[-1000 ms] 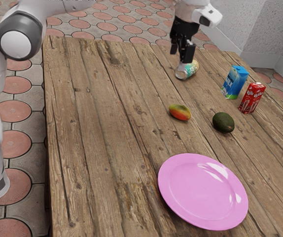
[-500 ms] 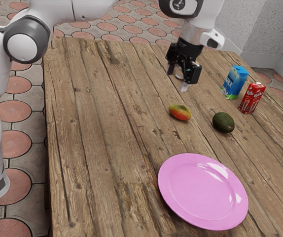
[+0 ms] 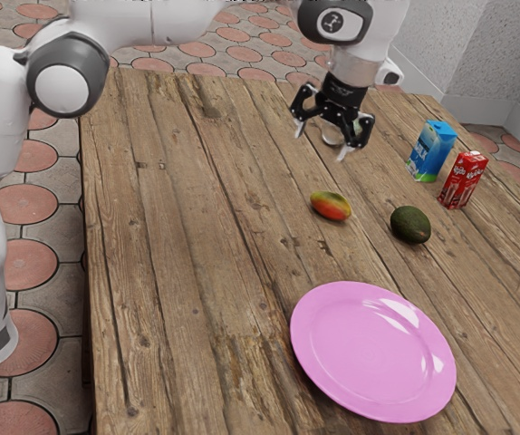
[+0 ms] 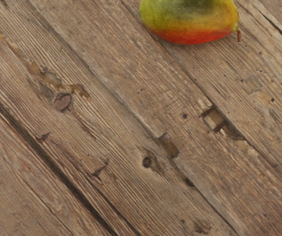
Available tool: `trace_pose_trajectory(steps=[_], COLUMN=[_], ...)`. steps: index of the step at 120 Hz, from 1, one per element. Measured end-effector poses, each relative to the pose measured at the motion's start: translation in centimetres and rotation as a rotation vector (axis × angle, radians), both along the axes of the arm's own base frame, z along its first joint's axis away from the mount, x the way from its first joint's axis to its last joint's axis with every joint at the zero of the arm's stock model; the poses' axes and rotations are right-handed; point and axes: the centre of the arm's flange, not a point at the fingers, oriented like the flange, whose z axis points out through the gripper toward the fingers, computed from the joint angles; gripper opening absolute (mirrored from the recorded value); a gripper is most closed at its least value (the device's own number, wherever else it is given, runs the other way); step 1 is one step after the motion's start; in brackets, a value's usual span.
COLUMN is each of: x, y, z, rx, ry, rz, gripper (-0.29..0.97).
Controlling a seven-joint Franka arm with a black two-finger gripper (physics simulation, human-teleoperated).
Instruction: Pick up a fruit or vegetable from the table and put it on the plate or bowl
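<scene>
Mango (image 3: pixel 331 206) lies on the table (image 3: pixel 197 236), apart from the spread claw (image 3: pixel 320 145).

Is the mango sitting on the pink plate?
No, the mango lies on the wooden table, apart from the pink plate.

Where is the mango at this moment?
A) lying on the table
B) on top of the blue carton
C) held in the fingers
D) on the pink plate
A: the mango lies on the table boards, apart from the plate.
</scene>
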Motion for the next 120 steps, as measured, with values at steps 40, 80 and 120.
trace_pose_trajectory(steps=[40,80,120], x=[7.3,11.7,14.6], y=[4.2,3.6,0.4], z=[-3.9,-7.1,-9.4], rx=[0.030,-0.032,-0.124], ry=[-0.115,-0.244,-0.342], rz=[0.247,0.376,0.482], gripper=[0.68,0.68,0.68])
